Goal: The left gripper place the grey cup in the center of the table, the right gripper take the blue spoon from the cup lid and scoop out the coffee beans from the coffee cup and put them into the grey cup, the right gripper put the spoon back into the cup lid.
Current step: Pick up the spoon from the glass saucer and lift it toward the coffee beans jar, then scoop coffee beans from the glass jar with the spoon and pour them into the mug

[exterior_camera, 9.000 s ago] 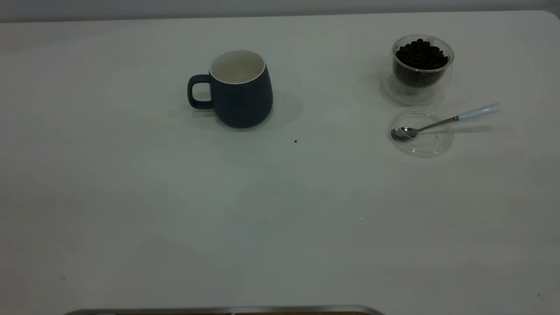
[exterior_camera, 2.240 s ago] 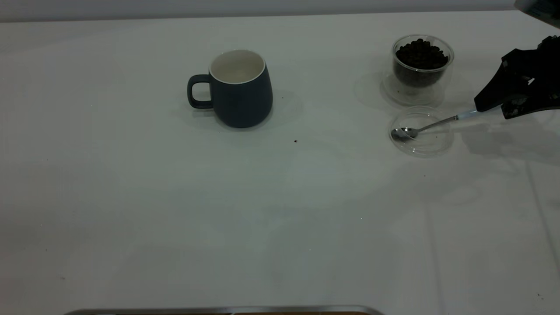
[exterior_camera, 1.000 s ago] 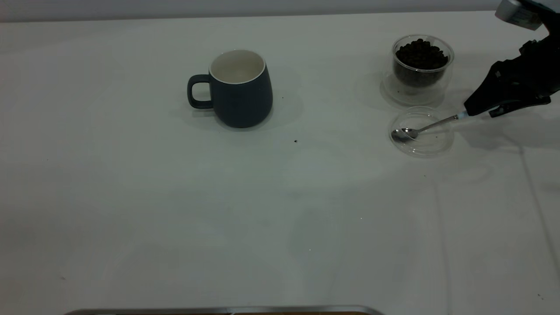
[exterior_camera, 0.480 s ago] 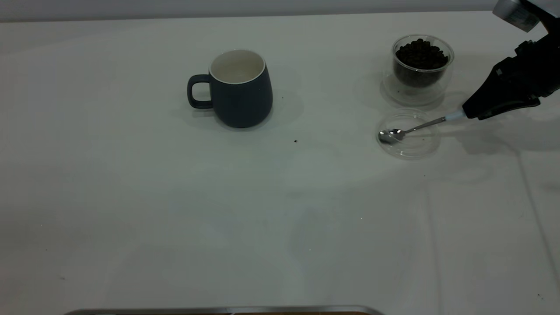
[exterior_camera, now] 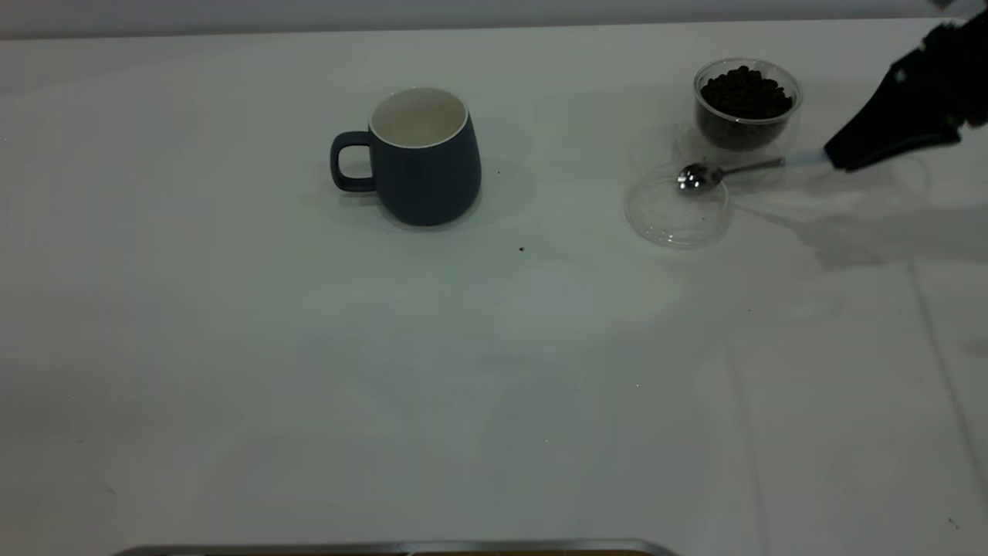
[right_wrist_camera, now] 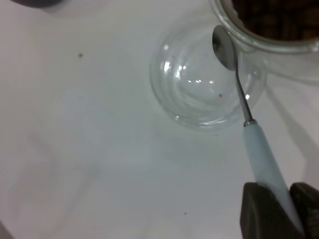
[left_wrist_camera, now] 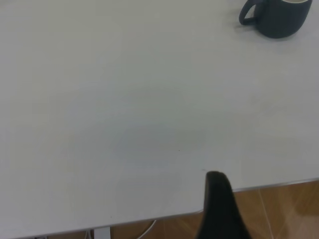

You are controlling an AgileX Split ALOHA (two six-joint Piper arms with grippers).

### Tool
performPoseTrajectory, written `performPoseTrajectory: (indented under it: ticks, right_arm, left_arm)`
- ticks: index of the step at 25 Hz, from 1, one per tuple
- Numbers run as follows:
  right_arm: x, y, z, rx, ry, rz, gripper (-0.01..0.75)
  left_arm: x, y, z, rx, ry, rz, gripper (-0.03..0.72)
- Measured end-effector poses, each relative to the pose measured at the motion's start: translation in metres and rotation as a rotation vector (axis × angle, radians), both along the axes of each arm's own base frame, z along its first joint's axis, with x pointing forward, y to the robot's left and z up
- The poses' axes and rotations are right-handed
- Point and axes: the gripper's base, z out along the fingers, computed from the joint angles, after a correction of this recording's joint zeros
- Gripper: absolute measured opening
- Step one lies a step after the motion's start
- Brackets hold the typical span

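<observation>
Right pincer (exterior_camera: 837,161): clamped on the blue spoon (exterior_camera: 733,169) by its handle end, leaving the bowl free to scoop.
Spoon: raised, level, bowl above the cup lid (exterior_camera: 674,210), just left of the coffee cup (exterior_camera: 746,104) holding the coffee beans (exterior_camera: 745,90).
Grey cup (exterior_camera: 423,156): far centre of the surface (exterior_camera: 309,347), mouth up, ready for beans.
Left pincer: open, empty.

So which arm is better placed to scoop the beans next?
Right. Its hand grips the pale-blue-handled metal spoon beside the clear glass cup of beans; the left hand is held high above the table.
</observation>
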Motion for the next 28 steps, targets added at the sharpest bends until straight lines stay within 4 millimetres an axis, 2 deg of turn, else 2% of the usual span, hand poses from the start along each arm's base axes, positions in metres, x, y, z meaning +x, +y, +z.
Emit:
performPoseTrajectory:
  ticks: [10,16,22,28]
  right_arm:
    - [-0.010,0.004,0.052,0.040,0.068,0.029,0.107]
    - [-0.002,0.006,0.080,0.087,-0.018,-0.086,0.107]
    - [0.010,-0.003,0.073,0.020,-0.046,-0.258,0.107]
    - [0.011,-0.009,0.065,-0.046,-0.055,-0.282,0.107]
  left_arm:
    - [0.000,0.000,0.000,0.000,0.000,0.000,0.555]
    - [0.000,0.000,0.000,0.000,0.000,0.000,0.555]
    - [0.000,0.000,0.000,0.001,0.000,-0.001,0.555]
    - [0.000,0.000,0.000,0.001,0.000,-0.001,0.555]
